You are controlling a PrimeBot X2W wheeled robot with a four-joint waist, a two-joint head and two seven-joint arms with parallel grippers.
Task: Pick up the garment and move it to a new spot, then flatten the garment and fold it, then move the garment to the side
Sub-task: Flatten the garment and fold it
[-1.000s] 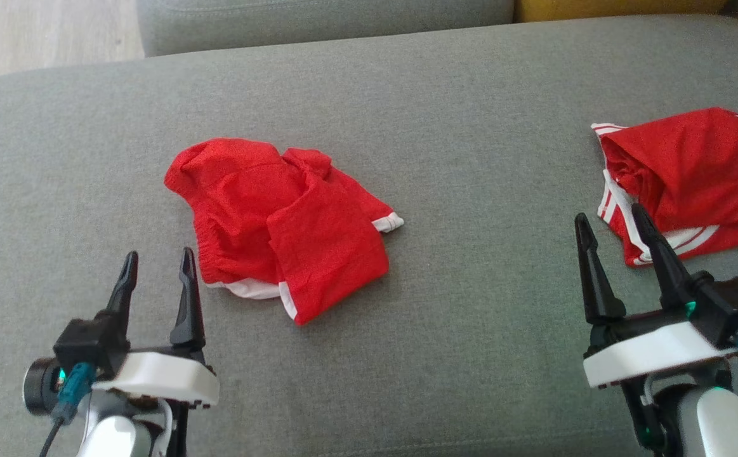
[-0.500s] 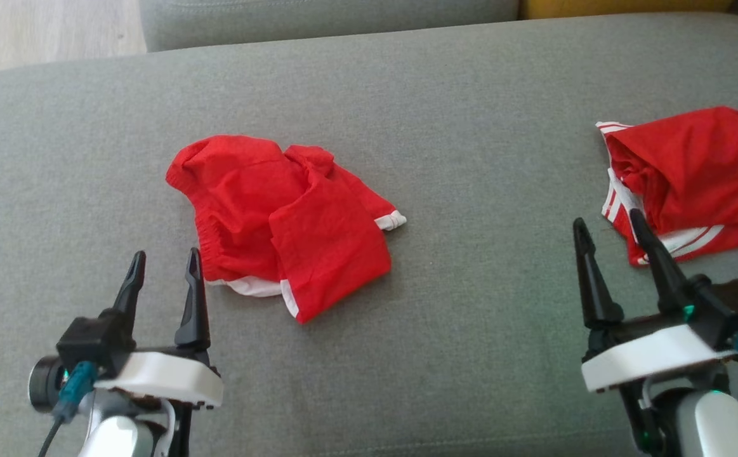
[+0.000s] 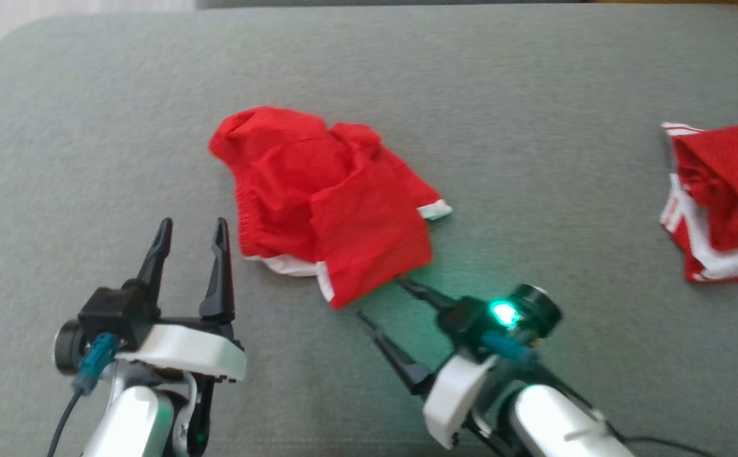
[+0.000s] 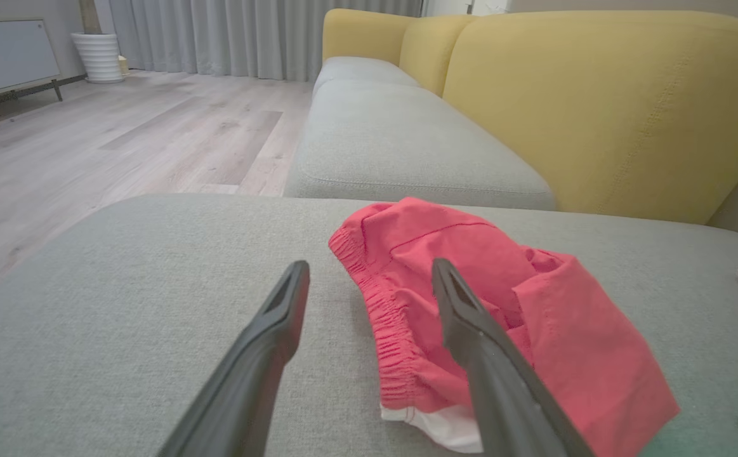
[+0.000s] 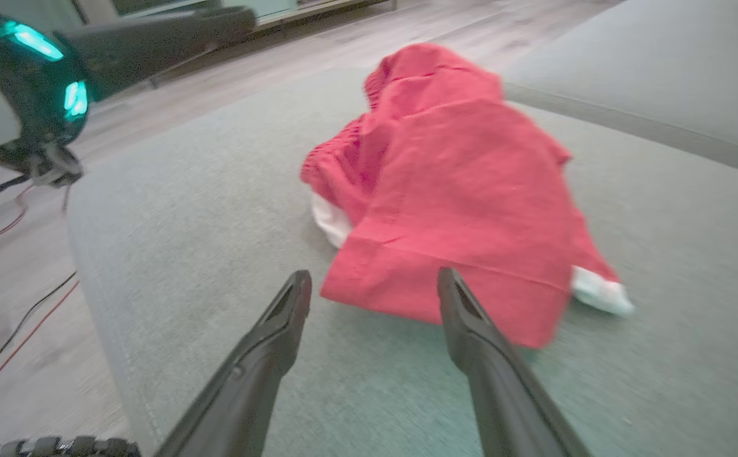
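While both hands stand wide and empty, the garment (image 3: 327, 203), a pair of red shorts with white hem trim, is seen crumpled slightly left of centre in the head view, on a grey sofa cushion (image 3: 533, 114). The left hand (image 3: 192, 223) is held at the lower left of the frame, fingers pointed up the picture, just beside the shorts' lower left edge and apart from it. The right hand (image 3: 380, 298) is angled toward the upper left from the bottom centre, with one fingertip at the shorts' lower hem; whether cloth is touched cannot be told. A green light (image 3: 503, 312) is lit on its wrist. A second red garment (image 3: 724, 203) with white stripes is seen at the right edge, well apart from the shorts. In the left wrist view the elastic waistband (image 4: 384, 330) is framed between the two fingers, with a yellow sofa back (image 4: 597, 108) at the upper right and a pale wooden floor (image 4: 121, 139) at the upper left. In the blurred right wrist view the folded hem is seen just beyond the fingertips.
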